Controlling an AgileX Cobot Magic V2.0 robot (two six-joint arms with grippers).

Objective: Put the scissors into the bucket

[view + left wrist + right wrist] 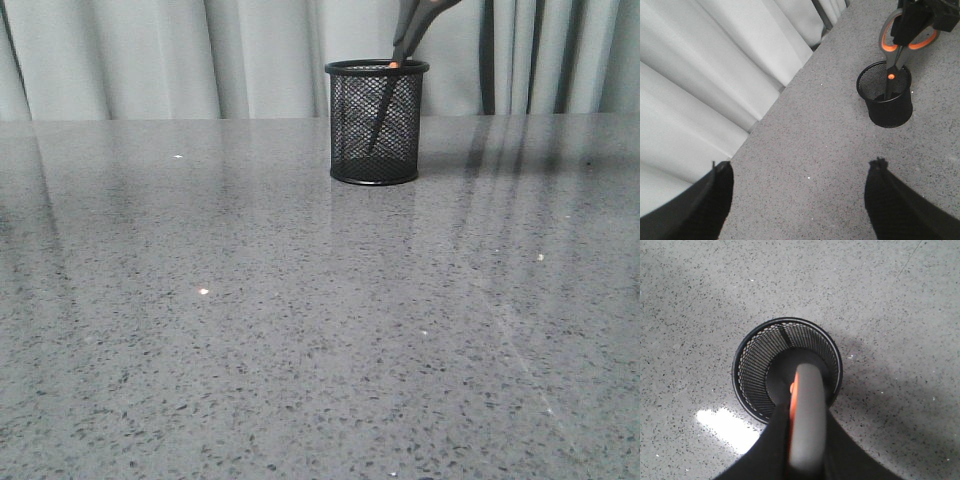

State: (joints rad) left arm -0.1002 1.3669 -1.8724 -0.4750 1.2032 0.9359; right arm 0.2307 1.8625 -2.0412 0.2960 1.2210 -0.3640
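The black wire-mesh bucket (376, 150) stands upright at the back of the grey table. The scissors (412, 25) hang tilted, blades down inside the bucket, orange pivot at rim height, handles above the rim. My right gripper (806, 412) is shut on the grey scissors handle (807, 400), directly above the bucket (752, 365). The left wrist view shows that gripper (912, 25) holding the orange-lined loops of the scissors (886, 42) over the bucket (890, 107). My left gripper (801, 167) is open and empty, well away from the bucket. Neither gripper shows in the front view.
Grey speckled tabletop (300, 330) stretches in front of the bucket. Pale curtains (150, 60) hang right behind the table's back edge, also in the left wrist view (715, 75).
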